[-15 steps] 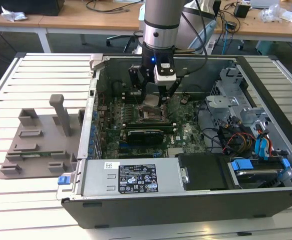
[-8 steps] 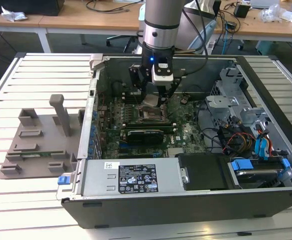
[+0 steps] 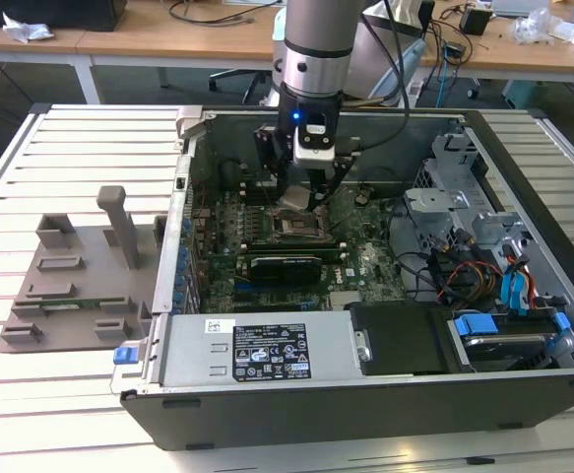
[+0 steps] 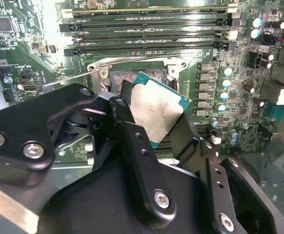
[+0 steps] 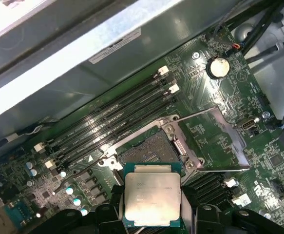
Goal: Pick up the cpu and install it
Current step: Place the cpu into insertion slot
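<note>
Holding cpu (image 5: 152, 197), gripper (image 3: 303, 194) poised above socket (image 5: 150, 148)

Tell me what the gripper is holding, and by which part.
The gripper holds the cpu by two opposite side edges, one finger on each, leaving its metal top bare, near the open socket.

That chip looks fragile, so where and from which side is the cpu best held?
By two opposite edges, from above its metal top: the cpu is thin, flat and square, and the tool pinches it so now.
</note>
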You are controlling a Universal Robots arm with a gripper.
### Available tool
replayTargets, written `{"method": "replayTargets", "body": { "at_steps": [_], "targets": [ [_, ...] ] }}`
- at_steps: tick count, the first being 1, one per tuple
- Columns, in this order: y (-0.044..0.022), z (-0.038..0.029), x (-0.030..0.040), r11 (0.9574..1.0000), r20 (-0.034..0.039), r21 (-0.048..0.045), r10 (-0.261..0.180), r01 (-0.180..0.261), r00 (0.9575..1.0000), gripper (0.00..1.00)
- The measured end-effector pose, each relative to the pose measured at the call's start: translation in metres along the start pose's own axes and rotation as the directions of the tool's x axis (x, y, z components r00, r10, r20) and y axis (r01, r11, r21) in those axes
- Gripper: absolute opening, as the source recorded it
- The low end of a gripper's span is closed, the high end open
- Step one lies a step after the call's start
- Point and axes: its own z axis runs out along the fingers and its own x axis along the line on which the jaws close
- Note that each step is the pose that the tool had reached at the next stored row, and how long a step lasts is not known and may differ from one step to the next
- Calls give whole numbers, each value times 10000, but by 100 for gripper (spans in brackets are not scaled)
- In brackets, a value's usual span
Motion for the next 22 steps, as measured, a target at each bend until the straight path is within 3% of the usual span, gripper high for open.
{"method": "replayTargets", "body": {
  "at_steps": [3,13,16,22],
  "targets": [
    [0,0,0,9993,-31,3,377,-377,9993,55],
    [0,3,0,9953,-79,12,963,-963,9953,55],
    [0,4,0,9923,-101,16,1238,-1238,9923,55],
    [0,6,0,9802,-160,32,1979,-1979,9801,55]
  ]
}}
